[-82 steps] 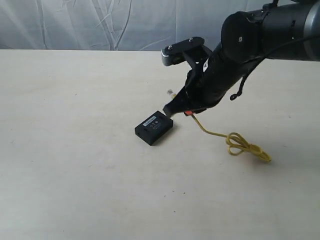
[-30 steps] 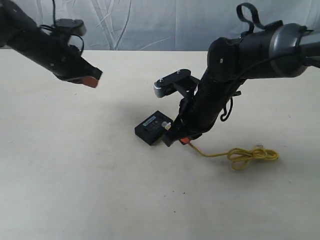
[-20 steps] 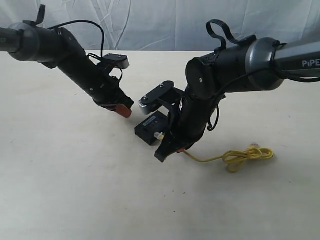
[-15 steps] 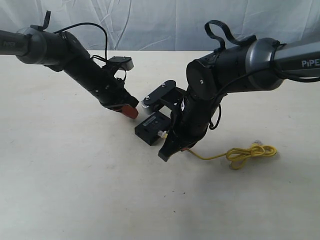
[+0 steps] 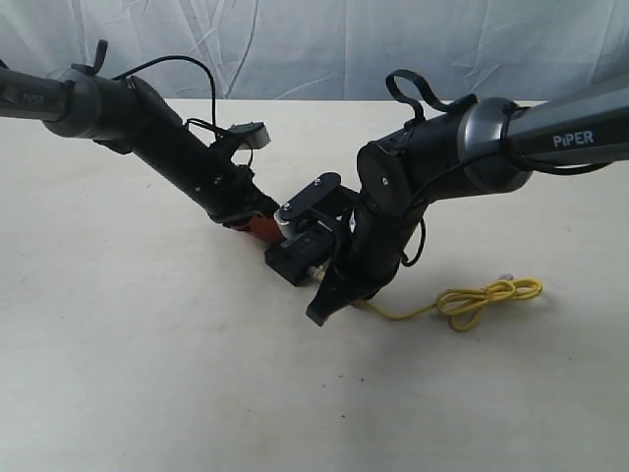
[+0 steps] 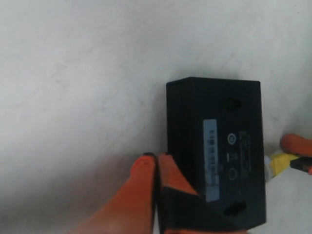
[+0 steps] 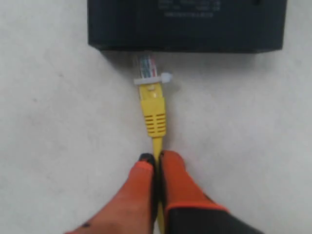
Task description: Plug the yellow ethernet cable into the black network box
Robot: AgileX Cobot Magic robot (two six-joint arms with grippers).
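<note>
The black network box (image 5: 298, 258) lies flat mid-table, its pale label strip (image 6: 210, 158) facing up. My right gripper (image 7: 156, 158) is shut on the yellow ethernet cable (image 7: 154, 117) just behind its boot. The cable's clear plug (image 7: 146, 66) points at the box's side (image 7: 185, 45) and touches or nearly touches it. The cable's knotted loop (image 5: 479, 299) trails on the table to the right. My left gripper (image 6: 157, 157) is shut with nothing in it, its orange fingers (image 6: 144, 187) resting against the box's far side (image 6: 181, 131). In the exterior view the left gripper (image 5: 257, 225) sits behind the box.
A wrinkled pale curtain (image 5: 295, 44) hangs behind the cream table (image 5: 147, 374). The cable's free plug (image 5: 507, 278) lies near the loop. Both black arms (image 5: 413, 187) converge over the box.
The left arm has swung in from the far left and brought its shut fingers against the box. The right gripper has lowered the plug at the box's near side.
</note>
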